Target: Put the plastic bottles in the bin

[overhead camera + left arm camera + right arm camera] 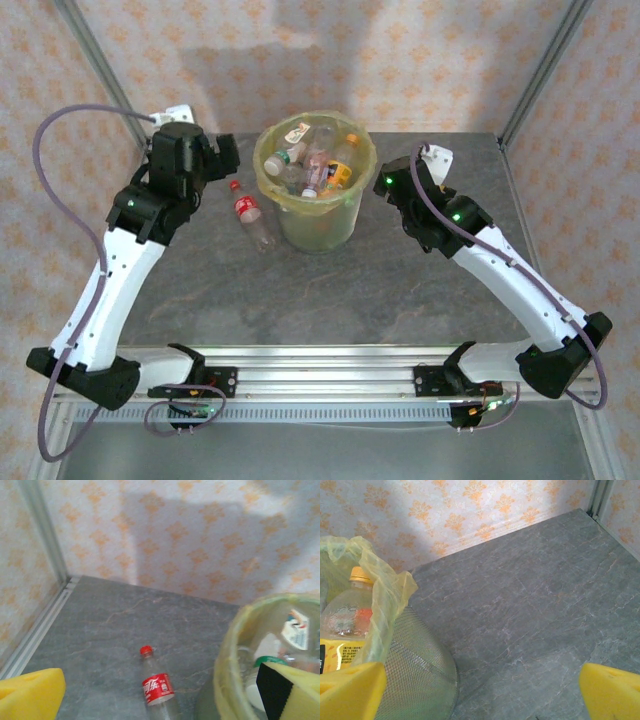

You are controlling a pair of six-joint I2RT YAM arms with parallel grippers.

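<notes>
The bin (268,183), a pale round bucket lined with a yellow bag, stands at the back middle of the table and holds several plastic bottles (318,160). One clear bottle with a red cap and red label (251,213) lies on the table just left of the bin. My left gripper (226,156) hangs open above and in front of that bottle, beside the bin's left rim. In the left wrist view the bottle (159,691) lies below the open left gripper (160,677), and the bin's rim (231,645) is at the right. My right gripper (390,186) is open and empty at the bin's right side.
The right wrist view has the bin's mesh wall (415,675), the bag's edge (387,597) and an orange-capped bottle (351,611) inside, at the left of the open right gripper (482,682). Bare grey table (535,615) lies right of the bin. Patterned walls close off the back and sides.
</notes>
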